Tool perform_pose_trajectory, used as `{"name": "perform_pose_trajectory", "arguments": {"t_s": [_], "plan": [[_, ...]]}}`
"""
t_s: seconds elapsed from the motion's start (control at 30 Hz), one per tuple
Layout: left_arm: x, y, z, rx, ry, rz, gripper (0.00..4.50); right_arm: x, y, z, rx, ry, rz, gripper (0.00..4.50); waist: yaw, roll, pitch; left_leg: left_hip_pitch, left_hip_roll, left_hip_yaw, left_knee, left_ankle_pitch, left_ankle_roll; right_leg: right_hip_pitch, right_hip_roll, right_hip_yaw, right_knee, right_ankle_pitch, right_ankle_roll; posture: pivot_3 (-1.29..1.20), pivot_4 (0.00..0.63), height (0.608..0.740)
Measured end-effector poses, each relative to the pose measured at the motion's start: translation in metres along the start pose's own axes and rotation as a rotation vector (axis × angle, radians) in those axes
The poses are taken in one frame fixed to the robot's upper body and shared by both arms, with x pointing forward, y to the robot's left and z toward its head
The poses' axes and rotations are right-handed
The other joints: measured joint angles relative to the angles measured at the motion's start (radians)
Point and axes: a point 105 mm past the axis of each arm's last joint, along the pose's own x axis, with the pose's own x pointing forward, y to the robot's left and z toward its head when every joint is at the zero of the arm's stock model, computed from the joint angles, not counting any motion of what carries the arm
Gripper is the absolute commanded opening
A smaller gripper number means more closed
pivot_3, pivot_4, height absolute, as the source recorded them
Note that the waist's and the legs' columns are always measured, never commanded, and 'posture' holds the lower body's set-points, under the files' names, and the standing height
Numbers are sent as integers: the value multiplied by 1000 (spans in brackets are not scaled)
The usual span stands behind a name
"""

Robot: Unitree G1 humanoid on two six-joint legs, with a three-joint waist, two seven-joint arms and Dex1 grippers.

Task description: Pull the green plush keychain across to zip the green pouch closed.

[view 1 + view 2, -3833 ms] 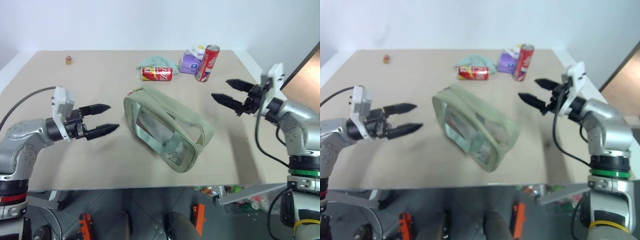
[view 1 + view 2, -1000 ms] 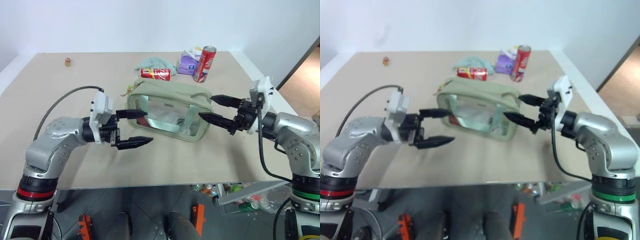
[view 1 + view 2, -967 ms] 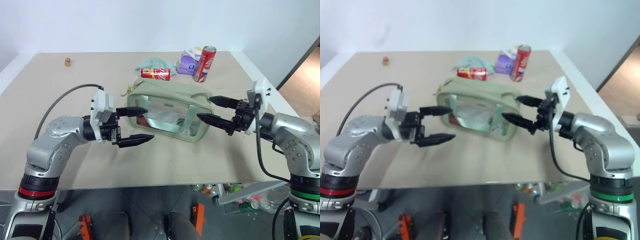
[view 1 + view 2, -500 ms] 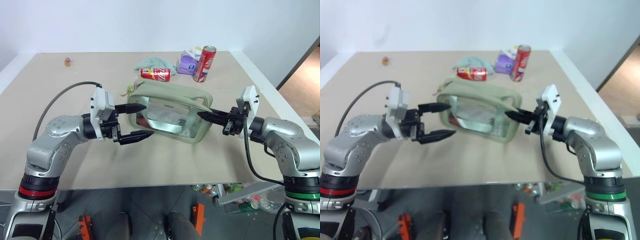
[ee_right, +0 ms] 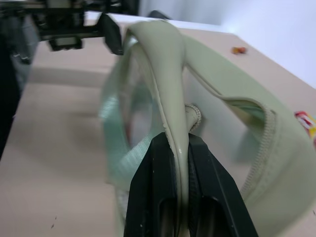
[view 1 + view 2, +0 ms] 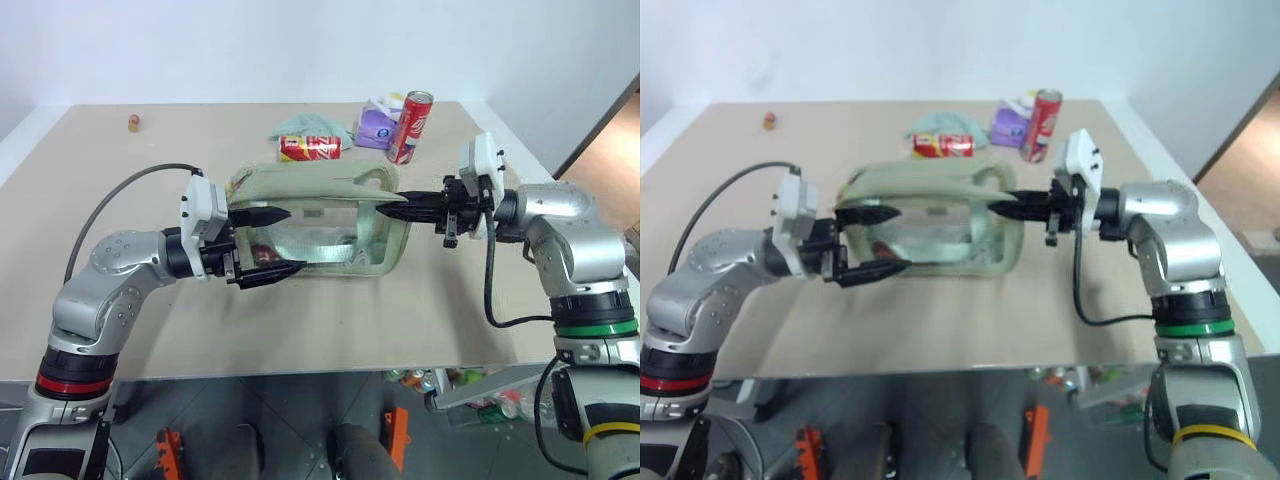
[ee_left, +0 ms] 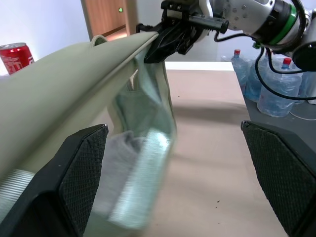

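Since a second ago the right gripper (image 6: 392,210) has clamped its fingers on the pale sage-green fabric pouch's (image 6: 320,225) end seam mid-bench. Left gripper (image 6: 270,243) open, straddling the other end. Bracing step; next, find the plush keychain, not visible.

Pouch (image 6: 320,225) mid-table (image 6: 150,330) — cans (image 6: 412,127), packet (image 6: 378,125) behind.

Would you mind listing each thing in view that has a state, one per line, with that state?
green pouch: upright on the table, zipper partly open, one end pinched.
right gripper: shut on the pouch's edge.
left gripper: open, fingers astride the pouch's other end.
standing red can: upright.
red can: lying on its side.
teal cloth: crumpled.
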Motion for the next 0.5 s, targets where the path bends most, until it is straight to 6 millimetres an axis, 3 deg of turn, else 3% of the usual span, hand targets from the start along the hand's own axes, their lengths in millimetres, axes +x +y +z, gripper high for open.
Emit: {"name": "perform_pose_trajectory", "arguments": {"t_s": [0.3,0.5], "plan": [[-7,-2,-3,-3,21,20,4500,-5,1,-15,36,25,-36,44,1,0,0,0,0,0,0,0,0,0,0,0,0,0,0,0,150,740],[-8,-2,-2,-1,26,24,4500,-15,5,-1,1,38,-82,44,2,0,0,0,0,0,0,0,0,0,0,0,0,0,0,0,150,740]]}}
